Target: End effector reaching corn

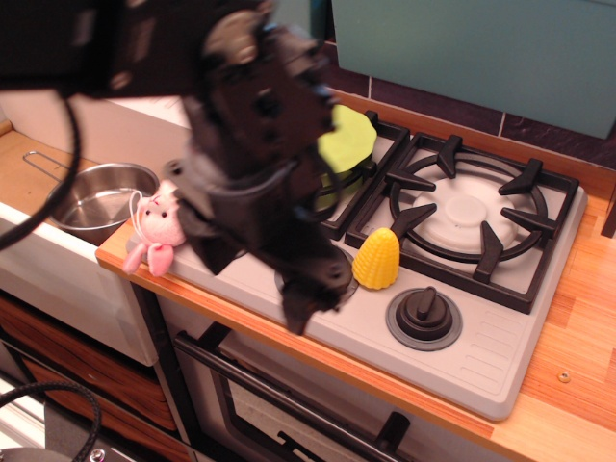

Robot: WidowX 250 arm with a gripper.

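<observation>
Corn (376, 258) stands on the grey stove top (500, 361) near its front edge, between the two black knobs, touching or nearly touching the front grate (476, 217) of the right-hand burner. It sits upright on its broad base, with its long axis close to vertical and its narrower rounded tip pointing up and a little toward the back edge. The end effector (306, 306) is motion-blurred just left of the corn, low over the front-left knob area, so whether its fingers are parted or closed I cannot tell; nothing appears to be held in it. Main risk, as I judge it: the bulky black arm sweeps in from the left and its side knocks the corn, which is light and standing on a small base, so it would likely tip or roll toward the right knob (423, 313) or off the front edge of the counter (577, 308). The fingers could also catch the hidden left knob. A pink plush toy (157, 226) sits at the counter's left corner, well clear.
</observation>
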